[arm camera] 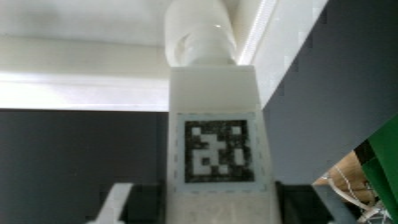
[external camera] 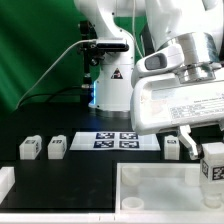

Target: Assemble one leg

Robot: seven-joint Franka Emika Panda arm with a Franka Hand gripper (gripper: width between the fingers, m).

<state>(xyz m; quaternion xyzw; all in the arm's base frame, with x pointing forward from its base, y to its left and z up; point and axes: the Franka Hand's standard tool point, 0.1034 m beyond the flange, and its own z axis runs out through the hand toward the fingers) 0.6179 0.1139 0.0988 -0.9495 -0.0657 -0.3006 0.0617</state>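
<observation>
My gripper (external camera: 207, 150) is shut on a leg (external camera: 212, 166), a small white block with a black-and-white tag, and holds it upright over the right corner of the large white panel (external camera: 150, 190). In the wrist view the held leg (arm camera: 217, 120) fills the middle between my fingers (arm camera: 125, 208), its tag facing the camera and its far end against the white panel (arm camera: 89, 70). Whether the leg touches the panel cannot be told. Two more legs (external camera: 29, 148) (external camera: 56, 147) lie at the exterior view's left, and a third (external camera: 172, 146) lies just behind my gripper.
The marker board (external camera: 115, 140) lies flat on the black table behind the panel. The robot's base (external camera: 105, 75) stands at the back in front of a green backdrop. A white part (external camera: 5, 181) shows at the exterior view's left edge.
</observation>
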